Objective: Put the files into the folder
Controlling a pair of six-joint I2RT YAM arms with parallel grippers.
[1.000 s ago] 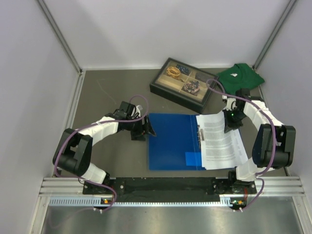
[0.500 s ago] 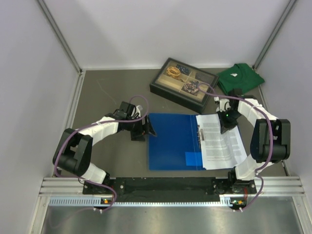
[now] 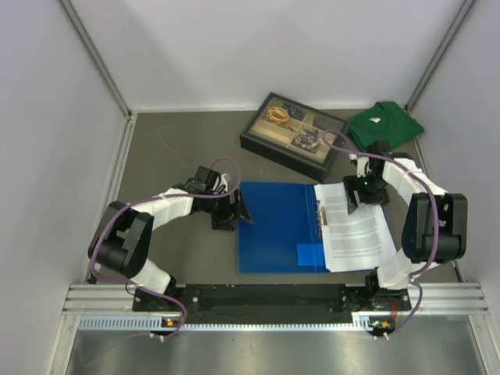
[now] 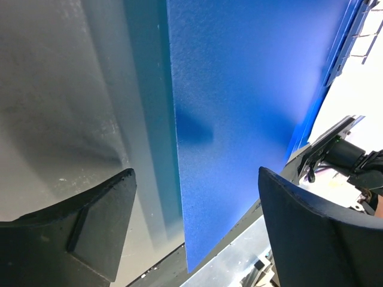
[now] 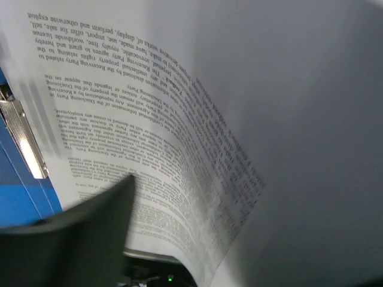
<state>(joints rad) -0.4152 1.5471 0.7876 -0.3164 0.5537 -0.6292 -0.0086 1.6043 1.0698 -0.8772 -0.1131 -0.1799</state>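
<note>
Several loose sheets, one open folder, and floppy paper is the whole headache here.

The files [image 3: 358, 234] lie on the right-hand leaf of the folder [image 3: 277, 226], which is spread open on the table [image 3: 180, 148]. They sit just to the right of the metal clip [image 5: 24, 140] at its spine. They're thin, light and limp. In my right wrist view the top sheet bows up in a curve, so I reckon anything pinched by one corner would sag and fan apart. My right gripper [image 3: 355, 197] sits at the stack's far edge. Only one finger shows there, but it's open and not pinching any paper. My left gripper [image 4: 194, 179] has its fingers spread wide, with the folder's left edge showing between them. The cover looks stiffer and slick, so I'd take it by that outer edge and handle the sheets by their far edge.
</note>
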